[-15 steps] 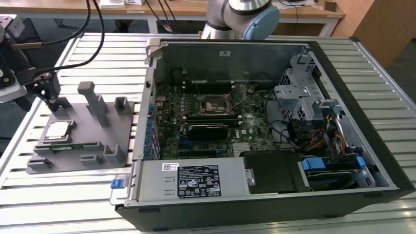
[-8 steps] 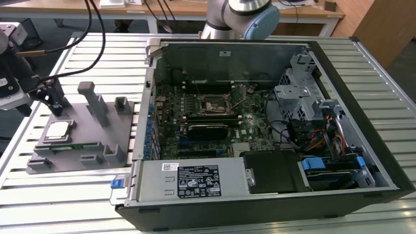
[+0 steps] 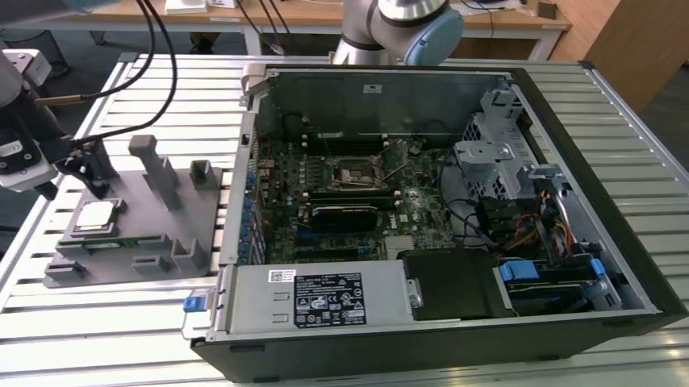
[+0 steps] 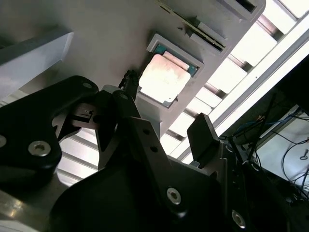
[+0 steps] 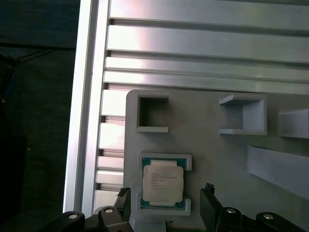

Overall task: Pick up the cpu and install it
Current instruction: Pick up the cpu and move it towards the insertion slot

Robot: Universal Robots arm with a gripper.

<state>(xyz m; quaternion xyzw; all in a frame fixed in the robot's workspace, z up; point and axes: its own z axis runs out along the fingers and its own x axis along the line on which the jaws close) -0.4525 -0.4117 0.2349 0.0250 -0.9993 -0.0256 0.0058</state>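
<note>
The cpu (image 3: 97,214) is a flat square chip with a silver top, lying in a shallow holder on the grey fixture plate (image 3: 151,210) at the exterior view's left. In the first wrist view the cpu (image 5: 162,182) lies between two black fingertips (image 5: 123,203), which stand apart on either side of it. My gripper (image 3: 92,171) hangs open a little above the chip and holds nothing. The second wrist view shows the cpu (image 4: 164,79) beyond the spread black fingers (image 4: 203,137). The empty socket (image 3: 356,171) sits on the motherboard inside the open computer case (image 3: 560,266).
A green memory stick (image 3: 119,240) lies in a slot of the fixture plate near the cpu. Upright grey posts (image 3: 151,165) rise from the plate beside the gripper. The whole setup rests on a slatted aluminium table (image 3: 108,339). Cables and drive cages crowd the case's right side.
</note>
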